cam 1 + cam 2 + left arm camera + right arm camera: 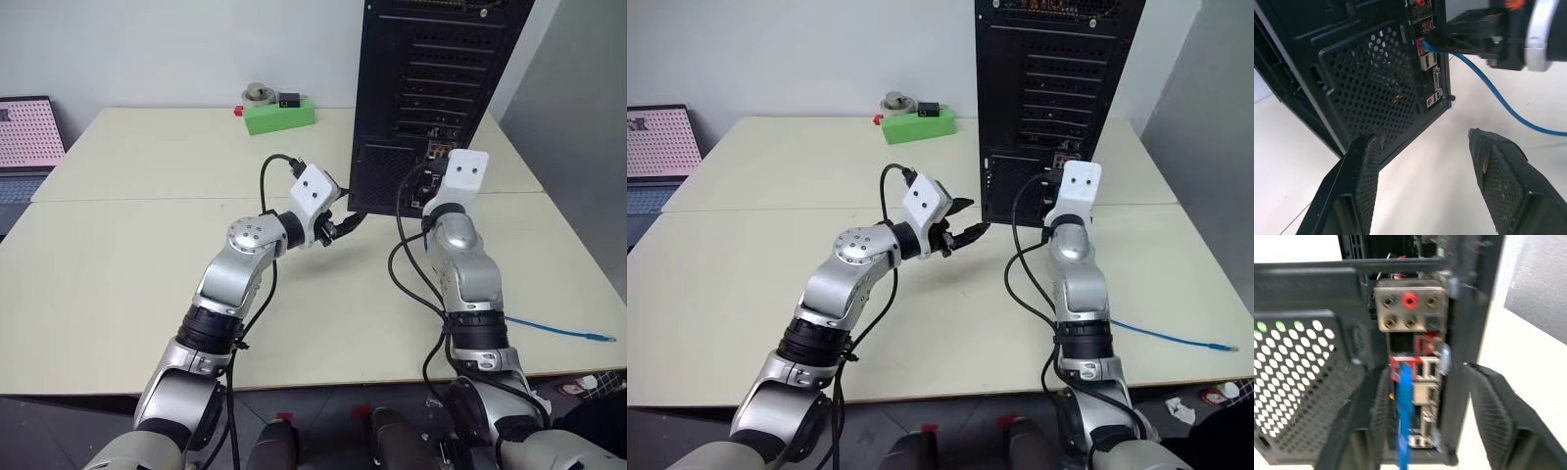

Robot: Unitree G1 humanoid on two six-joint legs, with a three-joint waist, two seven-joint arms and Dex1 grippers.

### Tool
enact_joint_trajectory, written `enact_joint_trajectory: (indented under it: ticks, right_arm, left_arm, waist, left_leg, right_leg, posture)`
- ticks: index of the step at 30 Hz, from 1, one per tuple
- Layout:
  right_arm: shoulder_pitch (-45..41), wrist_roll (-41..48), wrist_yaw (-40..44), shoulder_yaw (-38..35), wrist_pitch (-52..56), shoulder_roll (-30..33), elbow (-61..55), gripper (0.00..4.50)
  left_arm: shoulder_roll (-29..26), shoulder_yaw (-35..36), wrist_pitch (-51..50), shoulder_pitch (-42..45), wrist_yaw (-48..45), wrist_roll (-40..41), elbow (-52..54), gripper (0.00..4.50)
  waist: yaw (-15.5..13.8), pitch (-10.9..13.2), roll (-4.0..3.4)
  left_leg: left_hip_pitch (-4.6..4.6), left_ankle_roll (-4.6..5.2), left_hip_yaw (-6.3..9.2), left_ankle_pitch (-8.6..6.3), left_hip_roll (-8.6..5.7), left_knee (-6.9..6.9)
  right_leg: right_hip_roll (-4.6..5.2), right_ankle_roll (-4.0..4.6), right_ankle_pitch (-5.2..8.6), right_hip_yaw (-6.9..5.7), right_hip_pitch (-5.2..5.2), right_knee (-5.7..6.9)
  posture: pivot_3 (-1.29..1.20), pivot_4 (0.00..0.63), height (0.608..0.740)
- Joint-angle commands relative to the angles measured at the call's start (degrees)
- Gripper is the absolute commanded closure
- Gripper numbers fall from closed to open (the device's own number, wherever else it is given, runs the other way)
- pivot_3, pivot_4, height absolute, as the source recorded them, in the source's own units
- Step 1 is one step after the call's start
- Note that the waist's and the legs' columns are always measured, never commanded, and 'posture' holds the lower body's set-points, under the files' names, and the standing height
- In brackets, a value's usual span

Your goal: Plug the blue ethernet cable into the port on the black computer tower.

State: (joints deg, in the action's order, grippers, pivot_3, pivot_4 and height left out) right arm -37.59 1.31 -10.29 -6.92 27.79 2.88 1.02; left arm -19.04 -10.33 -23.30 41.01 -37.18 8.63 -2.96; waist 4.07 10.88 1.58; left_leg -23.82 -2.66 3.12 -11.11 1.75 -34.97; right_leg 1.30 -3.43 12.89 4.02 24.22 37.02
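The black computer tower (431, 88) stands upright at the back of the table, its rear panel facing me. The blue ethernet cable (1403, 416) runs up between my right gripper's fingers, and its end sits in a port in the red-trimmed connector block on the rear panel. The rest of the cable trails over the table (549, 326) to the right. My right gripper (1425, 382) is open just in front of the ports, its fingers wide apart around the cable. My left gripper (1421, 134) is open and empty, low in front of the tower's mesh grille (1376, 83).
A small green box (279, 115) with small items on top sits at the back of the table, left of the tower. A laptop (24, 137) stands at the far left. Black arm wires (407, 264) loop beside my right arm. The table edge (588, 294) lies close on the right.
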Motion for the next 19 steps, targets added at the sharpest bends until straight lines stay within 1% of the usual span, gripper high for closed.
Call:
enact_joint_trajectory:
  ticks: [1, 4, 5, 6, 8, 9, 12, 14, 19]
  right_arm:
    - [5.97, 1.79, 4.55, 1.87, 5.81, 1.82, -14.36, 0.98]
    - [11.35, 5.05, 8.44, 1.04, 10.8, 3.52, -23.45, 0.32]
    - [12.95, 6.35, 10.56, 0.36, 11.8, 5.09, -26.07, 0.09]
    - [14.07, 7.98, 12.77, -0.48, 12.23, 6.33, -28.03, 0.03]
    - [16.51, 12.23, 19.97, -1.45, 13.04, 11.07, -31.73, 0.03]
    - [18.16, 14.76, 24.47, -2.91, 13.25, 14.4, -33.35, 0.03]
    - [21.5, 19.71, 32.91, -7.04, 13.01, 22.51, -36.21, 0.03]
    - [22.52, 21.72, 35.71, -9.63, 12.84, 25.86, -36.59, 0.03]
    - [23.16, 25.97, 39.33, -13.51, 13.93, 30.47, -36.06, 0.03]
  left_arm:
    - [-1.59, 2.03, -1.01, 0.08, -0.27, 0.23, 0.81, 1.54]
    - [-3.74, 2.33, -0.13, -0.77, -1.24, -0.26, 1.35, 1.54]
    - [-4.18, 3.1, -0.06, -0.84, -1.51, 0.32, 1.27, 1.54]
    - [-4.52, 3.98, -0.32, -0.79, -1.76, 1.02, 0.96, 1.54]
    - [-5.71, 5.11, -0.07, -0.5, -2.93, 1.75, -0.3, 1.54]
    - [-6.36, 5.63, -0.09, -0.15, -3.89, 2.23, -1.19, 1.54]
    - [-7.89, 6.69, -0.07, 0.87, -6.72, 3.5, -3.36, 1.54]
    - [-8.46, 7.23, -0.43, 1.64, -8.29, 4.45, -4.46, 1.54]
    - [-8.79, 8.45, 0.66, 3.09, -11.77, 6.8, -5.77, 1.54]
  waist:
    - [-0.14, 0.0, 0.0]
    - [-0.1, 0.0, 0.0]
    - [-0.13, 0.0, 0.0]
    - [-0.35, 0.0, 0.0]
    - [-0.57, 0.0, 0.0]
    - [-0.77, 0.0, 0.0]
    - [-0.95, 0.0, 0.0]
    - [-1.09, 0.0, 0.0]
    - [-1.26, 0.01, 0.01]
  left_leg:
    - [0.01, 0.0, 0.01, 0.0, 0.0, 0.0]
    - [0.01, 0.0, 0.01, 0.0, 0.0, 0.0]
    - [0.02, 0.0, 0.01, 0.0, 0.0, 0.0]
    - [0.02, 0.0, 0.01, 0.0, 0.0, -0.01]
    - [0.02, 0.0, 0.01, 0.0, 0.0, -0.01]
    - [0.0, 0.0, 0.0, 0.0, 0.0, -0.02]
    - [0.02, 0.0, 0.01, 0.0, 0.0, -0.02]
    - [0.04, 0.0, 0.0, 0.0, 0.0, -0.03]
    - [0.03, 0.0, 0.0, 0.0, -0.01, -0.04]
  right_leg:
    - [0.0, 0.0, 0.0, -0.02, -0.01, 0.03]
    - [-0.01, -0.04, 0.04, -0.01, 0.0, 0.03]
    - [-0.01, -0.07, 0.06, -0.01, 0.0, 0.02]
    - [-0.01, -0.15, 0.1, 0.0, 0.0, 0.02]
    - [0.0, -0.23, 0.15, -0.01, -0.02, 0.0]
    - [0.01, -0.24, 0.15, -0.01, -0.01, 0.0]
    - [0.01, -0.28, 0.18, -0.03, -0.06, -0.04]
    - [0.01, -0.29, 0.19, -0.03, -0.06, -0.04]
    - [0.01, -0.29, 0.19, -0.04, -0.07, -0.03]
  posture:
    - [0.0, 0.15, 0.74]
    - [0.0, 0.15, 0.74]
    - [0.0, 0.15, 0.74]
    - [0.0, 0.15, 0.74]
    - [0.0, 0.15, 0.74]
    - [0.0, 0.15, 0.74]
    - [0.0, 0.15, 0.74]
    - [0.0, 0.15, 0.74]
    - [0.0, 0.15, 0.74]
